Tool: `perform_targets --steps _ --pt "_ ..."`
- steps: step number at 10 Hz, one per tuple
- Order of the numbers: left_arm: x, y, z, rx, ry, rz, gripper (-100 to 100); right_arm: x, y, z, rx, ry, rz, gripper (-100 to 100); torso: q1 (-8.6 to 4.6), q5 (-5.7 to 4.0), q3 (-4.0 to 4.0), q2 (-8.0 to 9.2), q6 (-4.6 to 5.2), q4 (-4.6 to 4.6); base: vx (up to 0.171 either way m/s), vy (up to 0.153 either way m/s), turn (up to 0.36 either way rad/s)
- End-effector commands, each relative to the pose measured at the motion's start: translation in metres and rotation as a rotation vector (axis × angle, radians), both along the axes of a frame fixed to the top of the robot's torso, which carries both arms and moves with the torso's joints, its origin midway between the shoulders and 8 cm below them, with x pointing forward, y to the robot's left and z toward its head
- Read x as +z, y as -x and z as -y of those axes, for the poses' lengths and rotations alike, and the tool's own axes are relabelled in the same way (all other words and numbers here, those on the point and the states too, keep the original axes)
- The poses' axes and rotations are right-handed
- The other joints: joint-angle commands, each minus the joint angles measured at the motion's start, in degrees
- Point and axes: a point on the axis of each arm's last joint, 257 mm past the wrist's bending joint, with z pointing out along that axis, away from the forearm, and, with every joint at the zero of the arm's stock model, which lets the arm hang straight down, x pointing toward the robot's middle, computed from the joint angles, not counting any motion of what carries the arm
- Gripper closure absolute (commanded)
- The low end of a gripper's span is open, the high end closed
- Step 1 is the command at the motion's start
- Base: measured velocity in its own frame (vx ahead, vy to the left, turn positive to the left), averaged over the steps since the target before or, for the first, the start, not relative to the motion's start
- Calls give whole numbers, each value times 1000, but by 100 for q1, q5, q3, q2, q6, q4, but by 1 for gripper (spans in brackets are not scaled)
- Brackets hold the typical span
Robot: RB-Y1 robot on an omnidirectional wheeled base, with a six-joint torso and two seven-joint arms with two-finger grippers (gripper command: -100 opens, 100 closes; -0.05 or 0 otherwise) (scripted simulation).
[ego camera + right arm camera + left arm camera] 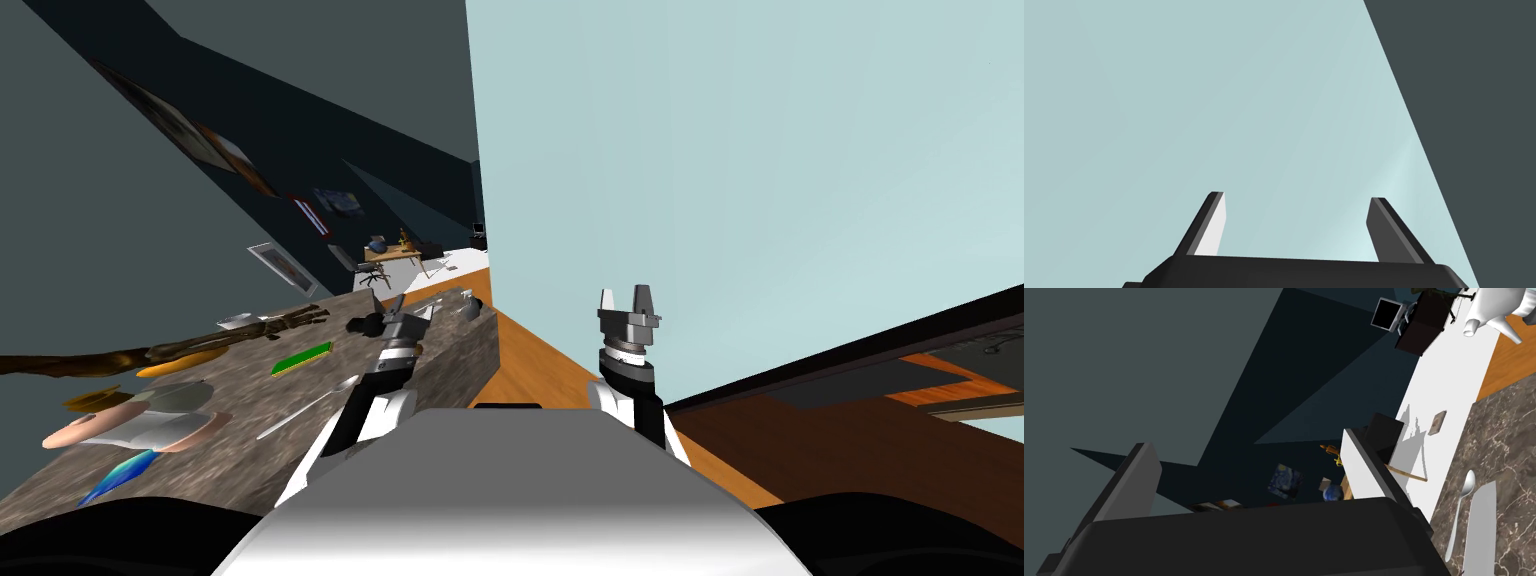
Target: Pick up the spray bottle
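White, likely light and slick, the apparent spray bottle (1489, 307) is standing at the marble desk's (200, 420) far end, one o'clock of the spread left tool (400, 310), best gripped around its neck.

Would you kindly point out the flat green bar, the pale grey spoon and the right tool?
Flat green bar (302, 360): head view, its top face.
Pale grey spoon (1458, 515): left wrist view, its handle.
Right tool (626, 297): head view, midway between fingertips.

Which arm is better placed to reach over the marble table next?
Left. The left gripper hangs open above the marble table; the right gripper stands off its edge, over the wooden floor.
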Motion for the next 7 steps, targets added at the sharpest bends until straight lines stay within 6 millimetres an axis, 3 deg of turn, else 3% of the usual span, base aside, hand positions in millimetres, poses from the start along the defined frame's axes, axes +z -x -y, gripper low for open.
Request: perform_targets --steps 1,7 --pt "-10 -3 -4 -2 23 -42 -100 0 0 0 0 0 0 0 0 0 0 0 0 0 -17 29 -36" --pt "-41 -9 -27 -11 155 -181 -100 0 0 0 0 0 0 0 4 1 -1 -2 0 -1 -22 33 -54"
